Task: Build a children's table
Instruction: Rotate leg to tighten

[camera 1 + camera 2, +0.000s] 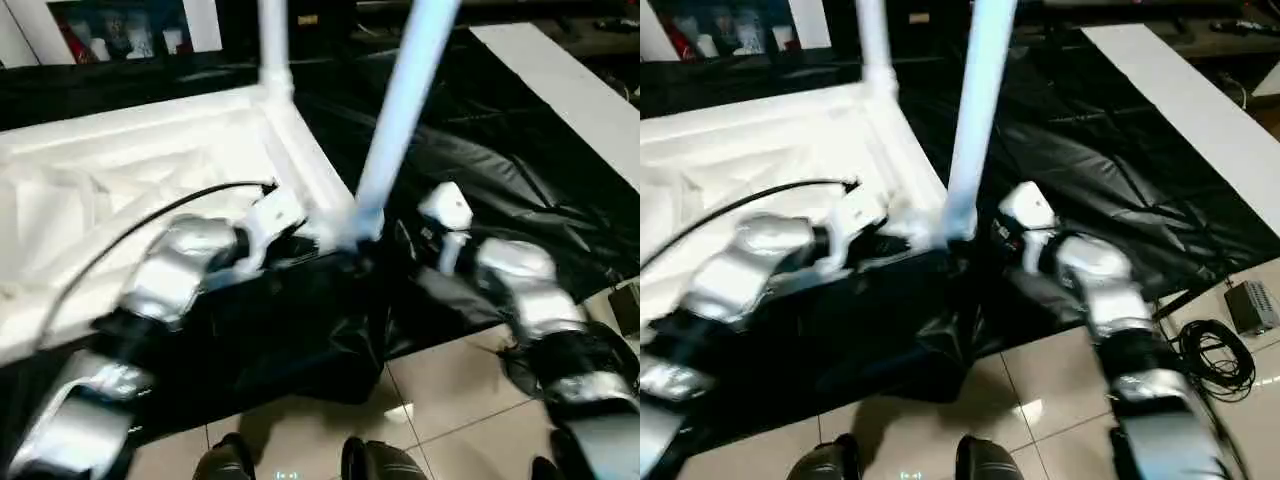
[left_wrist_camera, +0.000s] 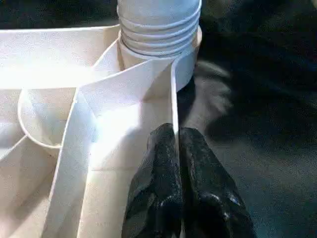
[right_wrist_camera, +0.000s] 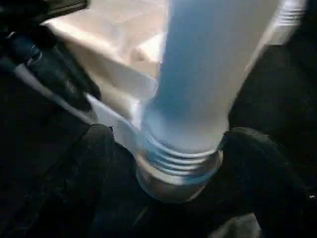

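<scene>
While your left claw [image 2: 178, 144], pressed together, touches the tabletop [image 1: 120, 170] rim, your right wrist view shows your right claw [image 3: 168, 163] spread around one of two upright legs [image 1: 400, 110].

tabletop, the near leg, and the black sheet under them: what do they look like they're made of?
Tabletop: white moulded plastic, probably; thin ribs, slight sheen.
Near leg: pale blue plastic, apparently; smooth tube with moulded thread rings at its base.
Black sheet: glossy plastic film, by its wrinkles and glare.
</scene>
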Tool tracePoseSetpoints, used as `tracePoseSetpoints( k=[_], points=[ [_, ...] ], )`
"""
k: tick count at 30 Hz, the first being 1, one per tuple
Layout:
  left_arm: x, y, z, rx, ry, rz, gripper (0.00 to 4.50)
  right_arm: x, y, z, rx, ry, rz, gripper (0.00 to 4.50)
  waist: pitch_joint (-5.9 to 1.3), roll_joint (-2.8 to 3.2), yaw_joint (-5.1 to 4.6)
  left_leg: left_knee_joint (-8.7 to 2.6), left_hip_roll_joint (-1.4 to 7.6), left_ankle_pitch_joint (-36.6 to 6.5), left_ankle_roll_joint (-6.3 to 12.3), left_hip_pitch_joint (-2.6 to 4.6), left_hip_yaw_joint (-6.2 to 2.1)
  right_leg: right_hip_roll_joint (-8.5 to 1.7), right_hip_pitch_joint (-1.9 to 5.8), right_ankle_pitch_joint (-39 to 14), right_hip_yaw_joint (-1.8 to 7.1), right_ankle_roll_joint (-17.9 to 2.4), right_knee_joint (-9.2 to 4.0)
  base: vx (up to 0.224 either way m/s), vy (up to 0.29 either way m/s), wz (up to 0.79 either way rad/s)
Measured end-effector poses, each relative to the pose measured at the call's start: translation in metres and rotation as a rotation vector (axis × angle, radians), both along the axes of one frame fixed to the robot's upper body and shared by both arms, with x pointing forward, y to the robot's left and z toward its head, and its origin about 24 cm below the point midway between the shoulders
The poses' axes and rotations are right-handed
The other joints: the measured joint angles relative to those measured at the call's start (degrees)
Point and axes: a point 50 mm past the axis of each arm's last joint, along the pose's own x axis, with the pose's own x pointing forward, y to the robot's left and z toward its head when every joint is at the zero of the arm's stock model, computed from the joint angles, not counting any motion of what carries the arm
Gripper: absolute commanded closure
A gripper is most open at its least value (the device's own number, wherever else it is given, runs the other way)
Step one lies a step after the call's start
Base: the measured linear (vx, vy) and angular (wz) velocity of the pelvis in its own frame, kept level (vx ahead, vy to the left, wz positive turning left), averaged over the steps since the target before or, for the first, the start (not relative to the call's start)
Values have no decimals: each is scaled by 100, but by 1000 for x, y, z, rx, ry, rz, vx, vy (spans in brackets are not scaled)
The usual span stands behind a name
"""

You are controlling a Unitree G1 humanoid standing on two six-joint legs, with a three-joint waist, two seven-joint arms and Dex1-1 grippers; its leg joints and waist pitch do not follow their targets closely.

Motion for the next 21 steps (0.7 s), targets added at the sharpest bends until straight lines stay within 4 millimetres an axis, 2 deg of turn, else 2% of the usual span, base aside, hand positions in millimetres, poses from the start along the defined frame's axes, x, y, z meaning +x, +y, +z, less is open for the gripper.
tracePoseSetpoints(
  k=[5,8,9,13,21],
  points=[
    [-14,6,-2,3,61,-118,450,-7,6,0,-10,23,103,60,1,1,44,1,1,0,1,-2,1,-1,-4,-1,-1,-2,4,0,0,0],
    [-16,4,-3,6,75,-149,450,-10,8,-2,-18,37,141,60,1,1,111,4,1,0,0,-1,2,-1,-2,-1,1,-2,5,0,0,0],
    [-17,4,-3,7,75,-152,450,-11,8,-3,-19,39,146,76,1,1,123,7,1,0,0,-2,2,-1,-1,-1,1,-2,5,0,0,0],
    [-17,4,-2,6,75,-155,450,-12,9,-4,-24,53,160,86,1,1,125,8,0,0,0,-2,2,-2,-1,-1,2,-2,6,0,0,0],
    [-18,5,-2,4,80,-158,450,-13,9,-6,-32,77,174,163,1,0,123,6,0,0,0,-2,2,-2,-3,-1,1,-2,6,0,0,0]
  ],
)
